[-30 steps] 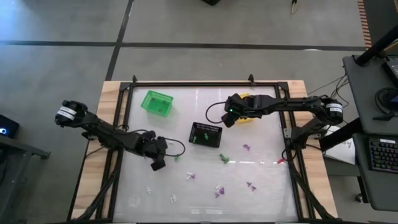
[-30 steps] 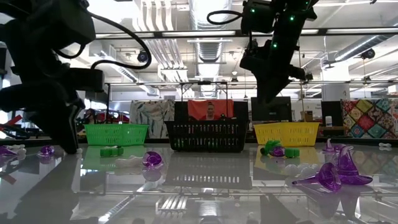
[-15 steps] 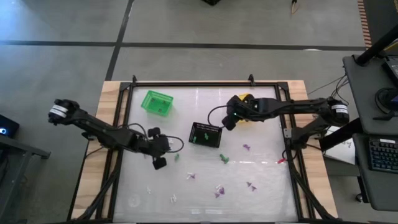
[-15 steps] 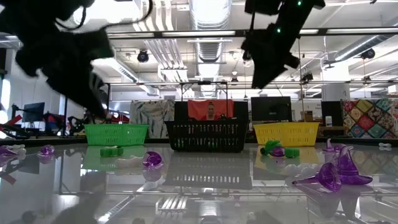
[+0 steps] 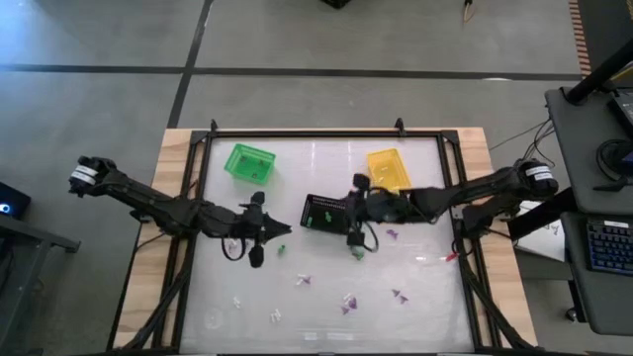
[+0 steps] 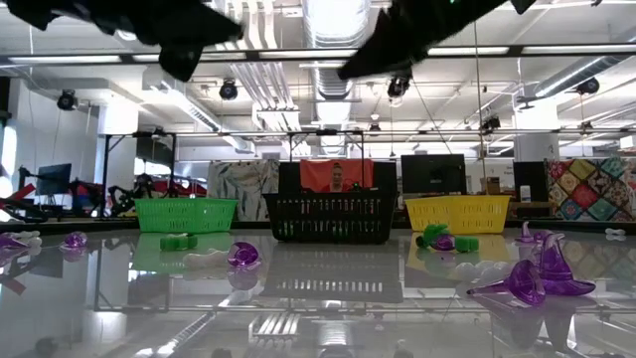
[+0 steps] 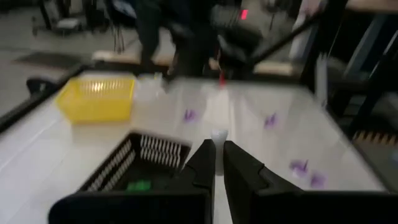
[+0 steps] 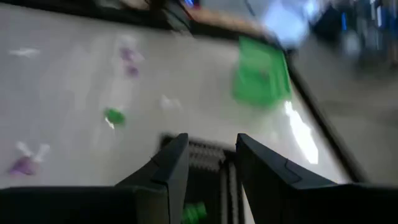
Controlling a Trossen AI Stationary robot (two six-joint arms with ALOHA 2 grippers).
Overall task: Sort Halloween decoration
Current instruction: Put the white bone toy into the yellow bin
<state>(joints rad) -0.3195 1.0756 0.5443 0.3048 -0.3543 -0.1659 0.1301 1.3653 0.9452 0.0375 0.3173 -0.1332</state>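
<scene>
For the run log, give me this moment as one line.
left gripper: shut on white trinket, near black basket | right gripper: open, empty, over black basket | trinkets scattered on table

We see a grey floor crossed by dark lines, a desk with a keyboard, and ceiling lights overhead.

Two slim black arms, each with a white band near its outer joint and a looping black cable at the wrist — both ending in a two-fingered dark tool.
</scene>
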